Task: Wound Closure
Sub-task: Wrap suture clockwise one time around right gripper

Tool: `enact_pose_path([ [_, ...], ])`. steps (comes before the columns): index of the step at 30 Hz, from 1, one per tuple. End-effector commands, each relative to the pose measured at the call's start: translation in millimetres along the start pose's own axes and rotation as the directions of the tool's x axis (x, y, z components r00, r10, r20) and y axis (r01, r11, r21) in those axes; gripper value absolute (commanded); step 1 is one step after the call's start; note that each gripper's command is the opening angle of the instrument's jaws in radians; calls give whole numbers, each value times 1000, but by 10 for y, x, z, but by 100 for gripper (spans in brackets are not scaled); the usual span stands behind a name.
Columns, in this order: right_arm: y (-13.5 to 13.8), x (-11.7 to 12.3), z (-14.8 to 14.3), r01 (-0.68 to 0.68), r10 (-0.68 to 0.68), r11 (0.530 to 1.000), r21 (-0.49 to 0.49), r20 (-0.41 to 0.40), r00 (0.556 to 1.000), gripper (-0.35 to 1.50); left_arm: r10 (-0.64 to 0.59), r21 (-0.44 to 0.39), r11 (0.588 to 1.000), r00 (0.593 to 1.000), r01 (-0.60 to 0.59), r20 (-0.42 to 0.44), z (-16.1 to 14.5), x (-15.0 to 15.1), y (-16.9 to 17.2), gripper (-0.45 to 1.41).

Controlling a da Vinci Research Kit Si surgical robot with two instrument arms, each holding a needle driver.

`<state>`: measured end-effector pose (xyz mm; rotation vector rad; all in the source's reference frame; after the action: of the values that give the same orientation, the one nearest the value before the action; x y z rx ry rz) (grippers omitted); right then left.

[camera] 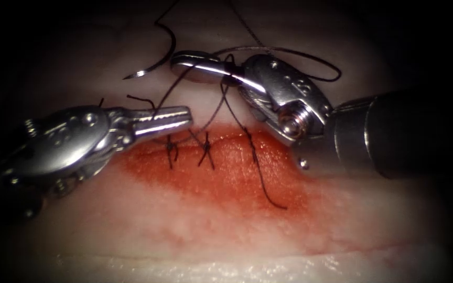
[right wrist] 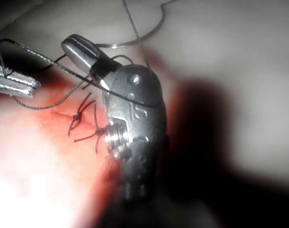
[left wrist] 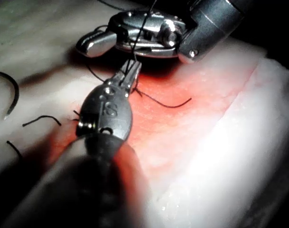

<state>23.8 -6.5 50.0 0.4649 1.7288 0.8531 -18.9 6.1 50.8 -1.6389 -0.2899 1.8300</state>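
1. Filling most of the endoscope view, the tissue (camera: 226, 230) lies pale, with the cut (camera: 221, 144) running from about 9 o'clock toward 3 o'clock across the centre, and red fluid (camera: 211, 178) spreads below it toward 6 o'clock.
2. Entering from 3 o'clock, the right arm's tool (camera: 197, 65) reaches over the cut; its jaws look closed together, with loops of thread (camera: 300, 57) wound around them. Whether they pinch the thread I cannot tell.
3. Coming from 9 o'clock, the left arm's tool (camera: 176, 118) has its jaws shut, tips just above the cut's left end, and the left wrist view shows the thread (left wrist: 133, 66) caught at those tips (left wrist: 130, 76).
4. Lying free on the tissue at about 11 o'clock from the cut, the needle (camera: 158, 57) is held by neither tool and is not in the tissue; its point faces 8 o'clock.
5. Sitting on the cut are two knotted stitches (camera: 187, 149), with a third strand crossing it further right, its loose tail (camera: 268, 194) trailing toward 5 o'clock.
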Motion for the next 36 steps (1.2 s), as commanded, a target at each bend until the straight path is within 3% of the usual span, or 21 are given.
enact_pose_path([
  [1, -2, -4, 2, -9, 9, 1000, 21, -3, 1000, -35, -1, -1, 1000, 1000, 1, -1, 8, -8, -6, -45],
  [9, -5, 8, -28, -61, 58, 977, 203, 21, 998, -35, -18, 1, 1000, 1000, 18, -9, 23, -32, -32, -45],
  [14, -4, 14, -37, -48, 38, 964, 262, 43, 998, -35, -24, 7, 1000, 1000, 24, -11, 31, -36, -38, -45],
  [16, -6, 14, -38, -18, -22, 952, 306, 125, 992, -35, -20, 17, 1000, 1000, 20, -17, 41, -39, -41, -45],
  [26, -11, 10, -29, 39, -112, 935, 352, 187, 976, -35, -32, -14, 999, 999, 31, -13, 71, -48, -31, -45],
  [29, -15, 8, -27, 55, -163, 916, 398, 243, 956, -35, -32, -14, 999, 999, 32, -11, 73, -47, -34, -45],
  [33, -22, 6, -27, 69, -279, 871, 486, 373, 885, -35, -32, -14, 999, 999, 32, -12, 74, -47, -35, -45],
  [35, -24, 5, -28, 67, -303, 854, 515, 390, 870, -33, -31, -14, 999, 999, 31, -12, 74, -48, -35, -45],
  [36, -25, 5, -28, 66, -315, 846, 529, 395, 863, -10, -31, -15, 999, 999, 31, -12, 74, -48, -35, -45],
])
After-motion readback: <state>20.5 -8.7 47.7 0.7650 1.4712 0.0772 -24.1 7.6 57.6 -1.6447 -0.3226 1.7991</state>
